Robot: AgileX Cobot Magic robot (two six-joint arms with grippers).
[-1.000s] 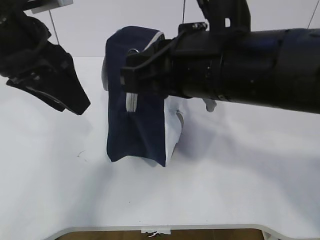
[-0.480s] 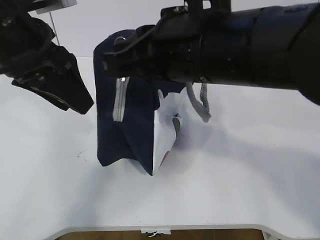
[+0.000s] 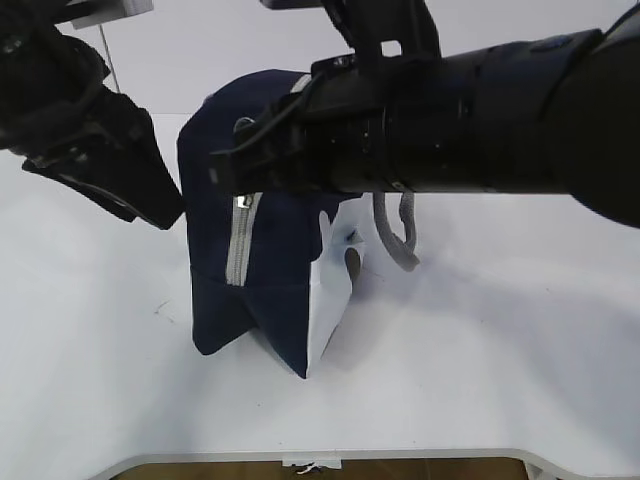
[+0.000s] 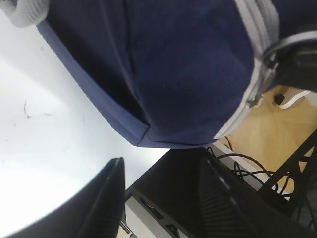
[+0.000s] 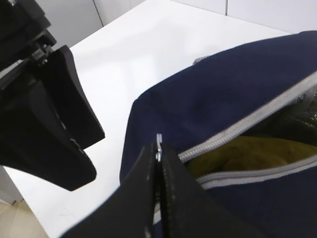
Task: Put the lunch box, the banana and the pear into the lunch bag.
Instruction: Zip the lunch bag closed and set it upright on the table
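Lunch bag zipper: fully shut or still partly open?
Partly open. In the right wrist view the lunch bag zipper tracks gape, with something yellow visible inside.

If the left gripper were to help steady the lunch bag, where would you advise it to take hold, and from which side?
I would suggest the grey webbing handle hanging loose beside the lunch bag. It forms an open loop standing clear of the fabric, so a finger can pass through. Come from the side, away from the right gripper, which is pinched shut on the zipper pull.

The lunch bag (image 3: 265, 250) stands mid-table (image 3: 500, 380), the left gripper (image 3: 130, 185) beside it at left, the right gripper (image 5: 158, 193) at its zipper (image 5: 247, 124); fruit (image 5: 247, 153) lies inside.
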